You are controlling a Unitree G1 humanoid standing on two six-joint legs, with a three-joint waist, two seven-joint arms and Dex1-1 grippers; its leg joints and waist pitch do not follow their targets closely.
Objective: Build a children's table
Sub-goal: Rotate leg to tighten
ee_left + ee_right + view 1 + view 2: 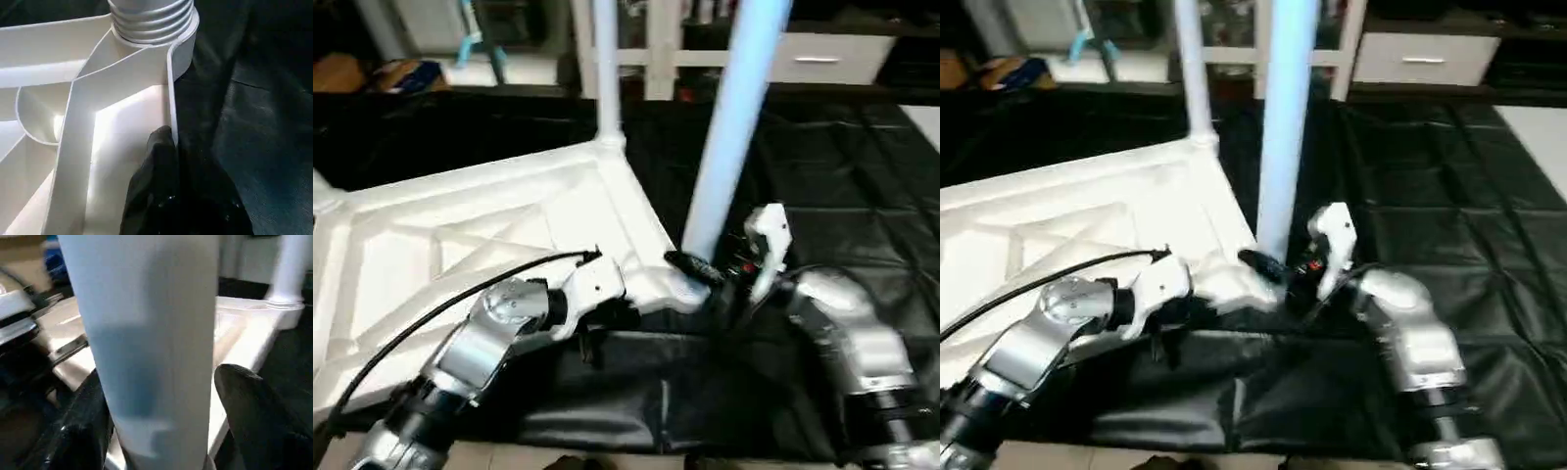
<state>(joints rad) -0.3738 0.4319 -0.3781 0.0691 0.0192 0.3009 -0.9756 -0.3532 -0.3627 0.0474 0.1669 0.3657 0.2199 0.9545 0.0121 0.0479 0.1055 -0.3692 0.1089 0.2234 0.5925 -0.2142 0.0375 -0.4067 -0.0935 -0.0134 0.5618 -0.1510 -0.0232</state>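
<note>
- Black sheeting (862,166) covers the floor beneath the work, with white cabinets (822,59) and clutter along the far wall.
- On that sheet lies the tabletop (460,245), ribbed underside up. It sits just ahead of the left hand (592,323) and beside the right hand (710,279).
- One leg (607,69) stands upright in the far corner socket; a second leg (734,127) rises from the near corner socket (677,291), directly between the right hand's fingers (254,416).
- The right hand's fingers stand either side of that near leg with gaps visible in the wrist view, so I judge it open around the leg rather than clamping it.
- The left hand is closed, its fingers (161,166) pressed against the tabletop's edge wall just below the near socket.
- Risk: the near leg leans slightly in the head view, and threads still show above the socket, so it may not be fully seated. Left unsupported, it could tip or work loose.
- Risk: the tabletop only rests on slick sheeting. Any twist applied to the leg could slide or spin the whole top if the left hand's bracing slips off the thin wall.
- Risk: the left hand's cable (440,304) crossing the ribs could snag.
</note>
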